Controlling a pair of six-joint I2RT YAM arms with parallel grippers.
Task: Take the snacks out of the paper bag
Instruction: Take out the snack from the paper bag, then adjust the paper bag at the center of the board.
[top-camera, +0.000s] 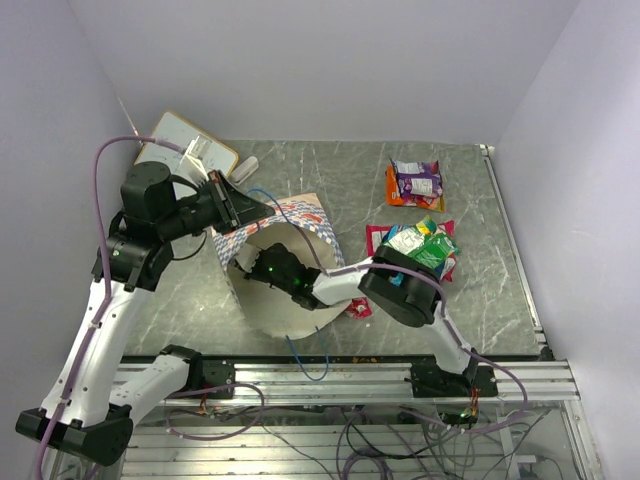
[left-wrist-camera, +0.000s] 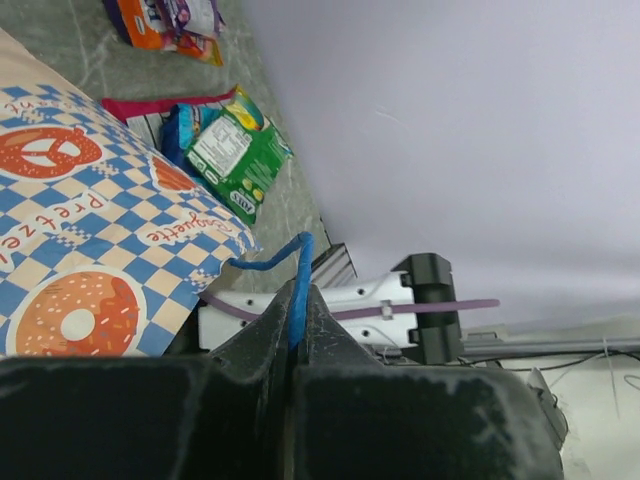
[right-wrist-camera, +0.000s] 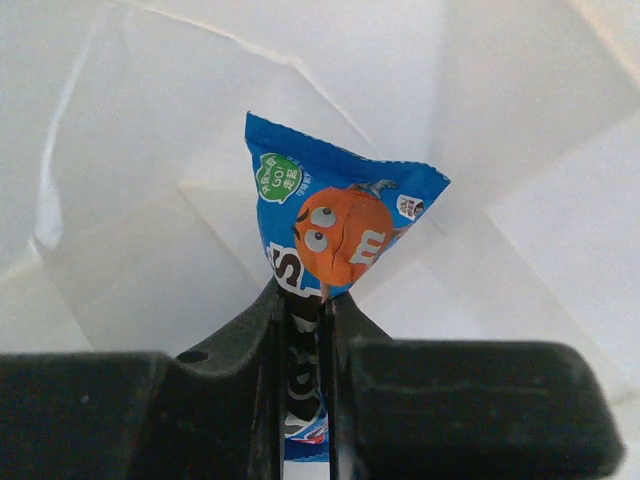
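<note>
My right gripper (right-wrist-camera: 308, 300) is deep inside the paper bag (top-camera: 300, 212), with the bag's white inner walls all around it. Its jaws stand narrow, pinched on the lower end of a blue packet (right-wrist-camera: 340, 215) with an orange cartoon face. The rest of the packet sticks out past my fingertips, tilted a little to the right, in front of the creased paper at the back.

My left gripper (left-wrist-camera: 298, 300) is closed tight on the bag's blue cord handle (left-wrist-camera: 285, 262), which loops out from between the fingertips toward the checkered band. The bag lies on its side on the table (top-camera: 200, 290), mouth toward my right arm.

Outside the bag, to its right, a green packet (top-camera: 432, 250) lies on top of a red-pink packet (top-camera: 378, 237). The orange and purple packets (top-camera: 415, 183) sit farther back, apart from those. A small red packet (top-camera: 358, 308) lies just beside the bag's mouth, under my right arm.
</note>
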